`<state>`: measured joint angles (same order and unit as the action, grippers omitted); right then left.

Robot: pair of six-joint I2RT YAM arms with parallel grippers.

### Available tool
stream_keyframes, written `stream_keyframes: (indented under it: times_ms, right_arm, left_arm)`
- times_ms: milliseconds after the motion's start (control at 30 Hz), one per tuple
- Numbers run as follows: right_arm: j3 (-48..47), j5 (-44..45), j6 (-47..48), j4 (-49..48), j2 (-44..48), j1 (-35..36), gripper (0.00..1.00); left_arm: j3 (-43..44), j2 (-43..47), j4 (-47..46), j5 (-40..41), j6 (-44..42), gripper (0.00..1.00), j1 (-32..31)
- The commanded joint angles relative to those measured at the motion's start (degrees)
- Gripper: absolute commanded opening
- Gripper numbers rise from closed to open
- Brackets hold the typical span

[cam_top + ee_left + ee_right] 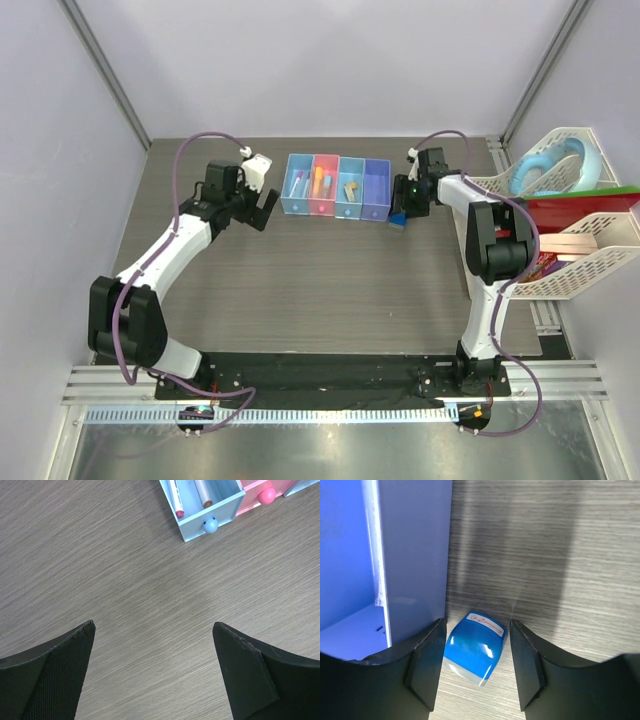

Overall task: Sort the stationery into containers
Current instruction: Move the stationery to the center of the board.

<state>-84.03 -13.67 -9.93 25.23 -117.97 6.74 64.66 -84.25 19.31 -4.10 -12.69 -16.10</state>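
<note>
While spread wide, the right hand (477,630) straddles the small blue block (475,649).

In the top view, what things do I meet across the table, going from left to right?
Black fingers of the left arm → light blue translucent plastic box → pink plastic box → second light blue box → purple box → small blue block → white mesh baskets.

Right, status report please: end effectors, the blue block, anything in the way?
Left end effector open, empty, above the table. Right end effector open, straddling small blue block on the table. Purple box wall close beside it.
</note>
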Motion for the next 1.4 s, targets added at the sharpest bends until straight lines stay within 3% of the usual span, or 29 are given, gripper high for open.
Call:
stream_keyframes:
  times_ms: [0, 133, 367, 433, 600, 733, 933, 1133, 1367]
  right_arm:
    - [3.1, 5.4, -0.3, -1.1, 3.4, 1.5, 0.58]
    - [5.5, 7.7, 1.3, -1.1, 4.4, 2.4, 0.5]
    - [7.2, 8.3, 2.4, -0.6, 5.5, 2.8, 0.17]
    - [7.3, 7.8, 2.9, 0.5, 7.0, 2.7, 0.15]
    - [8.3, 5.4, 4.9, 5.7, 10.8, 2.8, 0.15]
    - [10.5, 1.4, 7.0, 8.5, 13.1, 2.8, 0.36]
    - [12.0, -0.1, 13.5, 10.1, 18.3, 2.0, 0.54]
    - [10.8, 4.8, 18.1, 9.3, 19.9, 0.5, 0.55]
    - [12.0, 10.7, 31.4, 10.7, 17.7, -0.3, 0.54]
  left_arm:
    - [0.2, 0.8, -3.2, 0.1, -0.7, 1.0, 0.1]
    - [0.2, 0.7, -3.5, -0.3, -0.3, 1.0, 0.0]
    - [-0.6, 1.5, -3.2, -1.9, -0.2, 1.0, 0.0]
    - [-1.0, 1.9, -2.3, -3.4, -0.8, 1.0, 0.0]
    - [-1.7, 3.3, 0.1, -8.7, -3.0, 0.99, 0.0]
    - [-1.5, 3.4, 0.6, -9.6, -2.8, 0.99, 0.0]
    - [-1.6, 3.8, 0.8, -10.1, -2.2, 0.98, 0.0]
    - [-1.5, 4.4, 1.3, -10.7, -1.6, 0.98, 0.0]
    - [-2.0, 6.0, 2.6, -10.4, -2.9, 0.98, 0.0]
